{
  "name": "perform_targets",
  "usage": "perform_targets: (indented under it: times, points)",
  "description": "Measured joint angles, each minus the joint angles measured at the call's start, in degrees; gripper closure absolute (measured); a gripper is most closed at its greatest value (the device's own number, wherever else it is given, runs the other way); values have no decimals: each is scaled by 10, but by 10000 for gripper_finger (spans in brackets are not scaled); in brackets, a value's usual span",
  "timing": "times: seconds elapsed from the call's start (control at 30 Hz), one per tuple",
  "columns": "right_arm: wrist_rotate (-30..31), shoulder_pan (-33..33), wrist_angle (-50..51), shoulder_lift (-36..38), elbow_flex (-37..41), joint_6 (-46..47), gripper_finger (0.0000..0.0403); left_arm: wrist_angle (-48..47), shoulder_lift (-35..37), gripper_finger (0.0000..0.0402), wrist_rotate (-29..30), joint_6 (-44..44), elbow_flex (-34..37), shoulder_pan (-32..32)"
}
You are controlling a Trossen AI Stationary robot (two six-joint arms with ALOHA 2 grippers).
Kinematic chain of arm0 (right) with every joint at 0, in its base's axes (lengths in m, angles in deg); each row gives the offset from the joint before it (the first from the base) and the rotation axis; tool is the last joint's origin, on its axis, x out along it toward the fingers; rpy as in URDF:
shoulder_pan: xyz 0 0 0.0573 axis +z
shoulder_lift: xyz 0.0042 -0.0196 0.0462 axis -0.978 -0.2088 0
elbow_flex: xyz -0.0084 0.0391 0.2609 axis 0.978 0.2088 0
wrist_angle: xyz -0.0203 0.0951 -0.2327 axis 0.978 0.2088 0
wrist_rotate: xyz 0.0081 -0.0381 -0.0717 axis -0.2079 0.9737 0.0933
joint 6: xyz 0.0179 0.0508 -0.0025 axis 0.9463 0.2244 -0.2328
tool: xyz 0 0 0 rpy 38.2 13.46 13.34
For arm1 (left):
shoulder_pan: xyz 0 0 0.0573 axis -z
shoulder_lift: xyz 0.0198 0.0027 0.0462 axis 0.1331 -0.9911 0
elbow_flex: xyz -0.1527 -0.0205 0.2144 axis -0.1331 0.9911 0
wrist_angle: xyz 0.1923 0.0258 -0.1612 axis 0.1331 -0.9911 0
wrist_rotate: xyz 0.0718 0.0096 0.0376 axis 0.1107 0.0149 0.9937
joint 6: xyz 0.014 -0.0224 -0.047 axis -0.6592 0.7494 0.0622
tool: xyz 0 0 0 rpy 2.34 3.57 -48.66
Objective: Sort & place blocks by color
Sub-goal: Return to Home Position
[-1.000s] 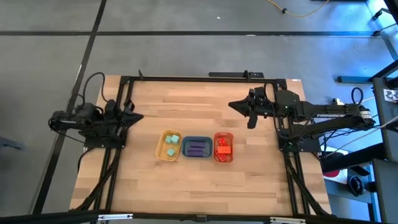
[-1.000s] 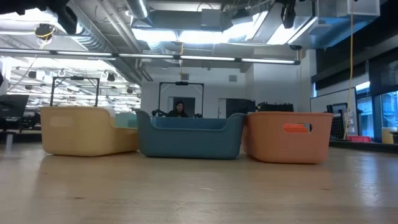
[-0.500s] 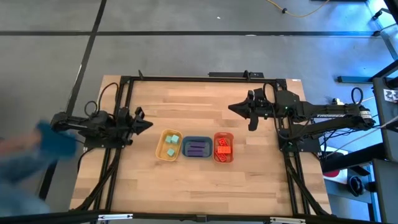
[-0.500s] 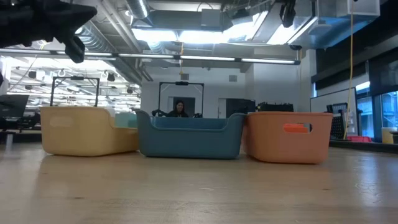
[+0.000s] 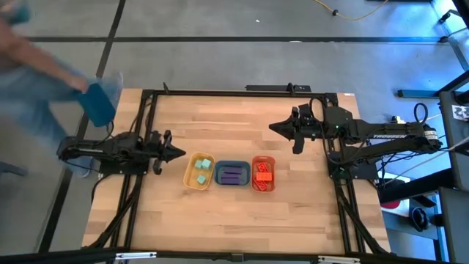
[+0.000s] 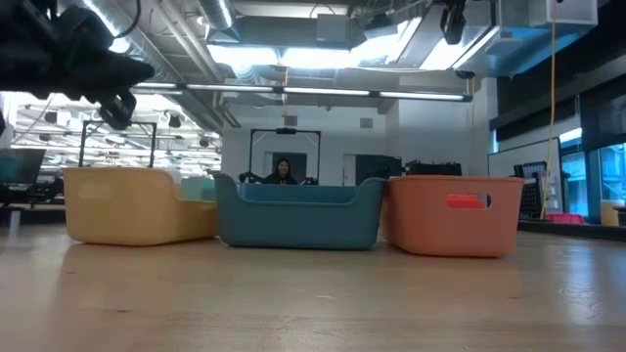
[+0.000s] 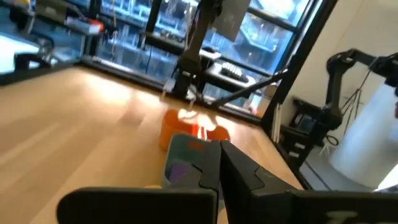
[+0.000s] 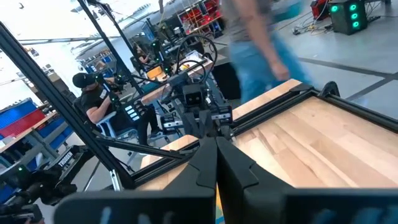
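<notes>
Three trays stand in a row mid-table. The mint-green cubes [image 5: 201, 170] lie in the yellow tray [image 5: 188, 177], the purple bars [image 5: 233, 175] in the blue tray [image 5: 232, 164], and the orange-red bricks [image 5: 263, 174] in the orange tray [image 5: 263, 158]. My left gripper [image 5: 181, 152] is shut and empty; it hangs in the air just left of the yellow tray and points at it. Its wrist view looks along the shut fingers [image 7: 214, 168] at the purple bars [image 7: 180, 169]. My right gripper [image 5: 272, 126], also shut and empty, is held up beyond the orange tray, toward the far edge.
A person shows blurred past the table's far left corner, holding a blue thing [image 5: 99, 100]. Black frame rails [image 5: 220, 93] run along the table's far edge and both sides. Bare wood lies on the near side of the trays [image 5: 234, 216].
My left gripper has swung toward the table's right and slightly toward the near edge, ending close to the yellow tray, still shut. In the low view it has come down into the picture's upper left. A person has moved in beside the table's far left corner.
</notes>
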Motion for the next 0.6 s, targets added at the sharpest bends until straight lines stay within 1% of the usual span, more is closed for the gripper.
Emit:
perform_targets:
  times: [0.07,0.2,0.43,0.6]
  points:
    - [-2,0,0,0,0,0,402,-11,0,401,-10,3,0,-5]
    - [-14,0,0,0,0,-1,402,-23,0,401,-56,0,0,-17]
    - [-15,0,0,2,0,1,402,-28,0,401,-50,-25,0,-31]
    - [-15,0,7,5,0,-3,402,-30,0,402,-38,-22,0,-31]
